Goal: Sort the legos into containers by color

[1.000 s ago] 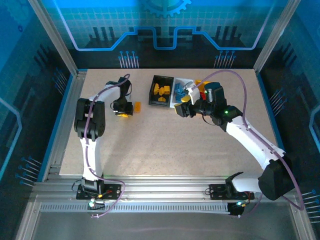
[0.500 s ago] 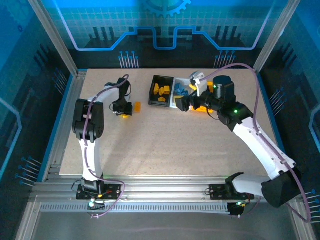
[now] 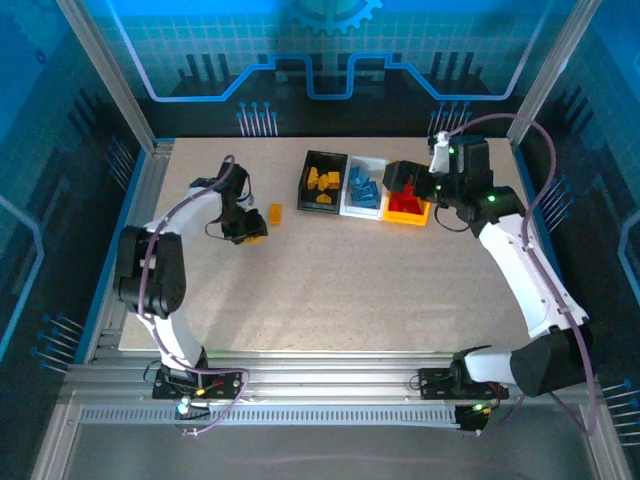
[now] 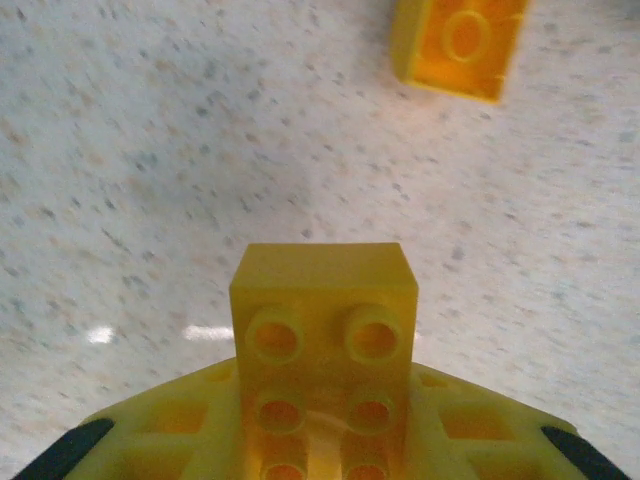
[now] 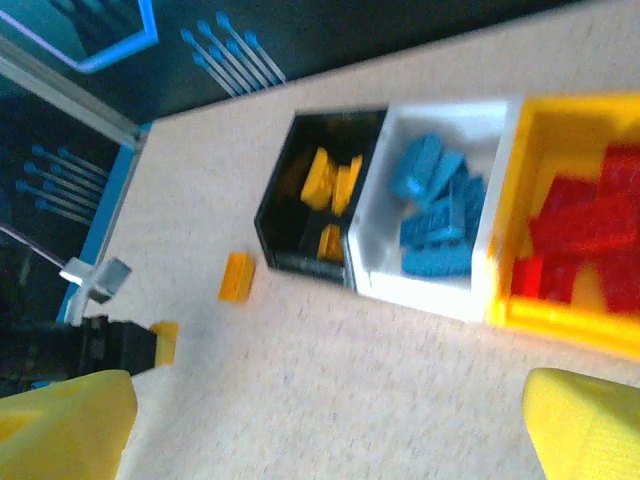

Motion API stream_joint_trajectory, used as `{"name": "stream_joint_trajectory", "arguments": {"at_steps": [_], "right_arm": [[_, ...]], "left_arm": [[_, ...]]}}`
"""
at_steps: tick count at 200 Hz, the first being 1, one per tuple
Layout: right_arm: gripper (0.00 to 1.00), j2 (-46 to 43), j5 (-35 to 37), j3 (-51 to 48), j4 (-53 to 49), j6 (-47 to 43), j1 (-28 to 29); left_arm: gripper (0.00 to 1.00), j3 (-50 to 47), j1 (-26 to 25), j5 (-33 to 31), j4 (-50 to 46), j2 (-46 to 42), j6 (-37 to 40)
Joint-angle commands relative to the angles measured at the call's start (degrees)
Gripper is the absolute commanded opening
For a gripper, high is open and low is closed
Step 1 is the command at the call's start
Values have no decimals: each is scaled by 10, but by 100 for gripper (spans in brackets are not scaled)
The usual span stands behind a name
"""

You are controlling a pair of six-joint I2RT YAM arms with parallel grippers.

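My left gripper (image 3: 246, 231) is shut on a yellow lego (image 4: 322, 330) just above the tabletop, at the left of the table. A second yellow lego (image 3: 274, 213) (image 4: 458, 45) lies loose on the table just beyond it. The containers stand in a row at the back. The black bin (image 3: 323, 183) holds yellow legos, the white bin (image 3: 363, 188) blue ones and the yellow-orange bin (image 3: 407, 208) red ones. My right gripper (image 3: 398, 184) hovers open over the yellow-orange bin, with nothing between its yellow fingers (image 5: 60, 425).
The speckled table (image 3: 350, 290) is bare in the middle and front. Metal frame posts (image 3: 110, 80) and rails bound it on all sides. In the right wrist view the loose yellow lego (image 5: 237, 276) lies left of the black bin (image 5: 300, 200).
My right gripper opened wide and swung from in front of the white bin back and right, over the yellow-orange bin. The left gripper closed on the yellow lego, and that arm's elbow shifted left.
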Motion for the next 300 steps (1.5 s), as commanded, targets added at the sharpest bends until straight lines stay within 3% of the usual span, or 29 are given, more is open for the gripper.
{"name": "stream_joint_trajectory", "arguments": {"at_steps": [1, 35, 88, 157, 215, 300], "right_arm": [[100, 13, -70, -30, -53, 47, -7], [100, 19, -101, -88, -20, 90, 2], [100, 35, -102, -94, -35, 75, 14], [100, 22, -108, -119, -35, 80, 15], [100, -15, -115, -179, -33, 107, 15], [100, -44, -115, -217, -44, 117, 17]], "left_arm": [[33, -47, -3, 84, 43, -51, -97], [34, -102, -21, 131, 95, -107, -194], [36, -124, -42, 165, 186, -170, -346], [39, -105, -59, 174, 343, -170, -545], [39, -87, -83, 148, 458, -123, -676], [39, 64, -91, 136, 500, 42, -732]]}}
